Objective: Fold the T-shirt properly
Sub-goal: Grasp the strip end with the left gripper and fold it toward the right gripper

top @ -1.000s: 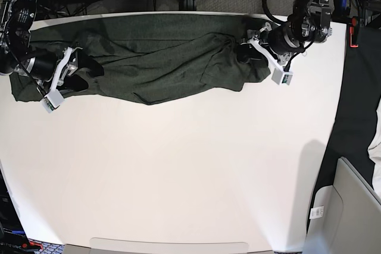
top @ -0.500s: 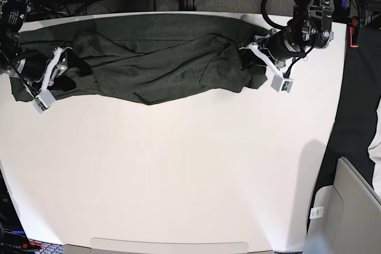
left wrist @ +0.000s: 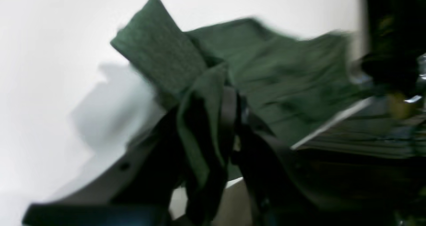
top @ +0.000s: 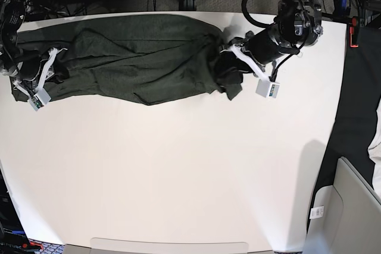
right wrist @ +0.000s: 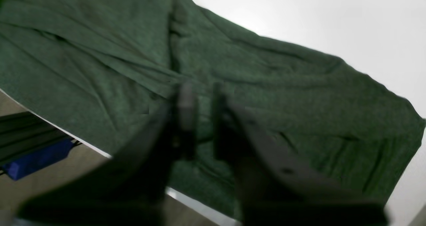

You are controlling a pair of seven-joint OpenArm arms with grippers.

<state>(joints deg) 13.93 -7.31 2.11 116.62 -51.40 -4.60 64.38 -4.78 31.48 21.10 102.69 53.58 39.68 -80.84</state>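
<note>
A: Left wrist view: left fingers (left wrist: 229,119) clenched on the T-shirt (left wrist: 266,76).
B: Right wrist view: right fingers (right wrist: 199,119) closed over cloth, grip unclear.
A: Base view: shirt's long axis runs left-right along the table (top: 190,176) top edge, an arm at each end.

T-shirt (top: 137,60) spans far edge, table (top: 178,171) open — near side

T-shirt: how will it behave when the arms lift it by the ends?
Probably floppy: the T-shirt lies in loose creases and bunches where the left gripper pinches it. Likely to sag in the middle, being held only at the ends. Seems light; a pinched flap stands up on its own.
</note>
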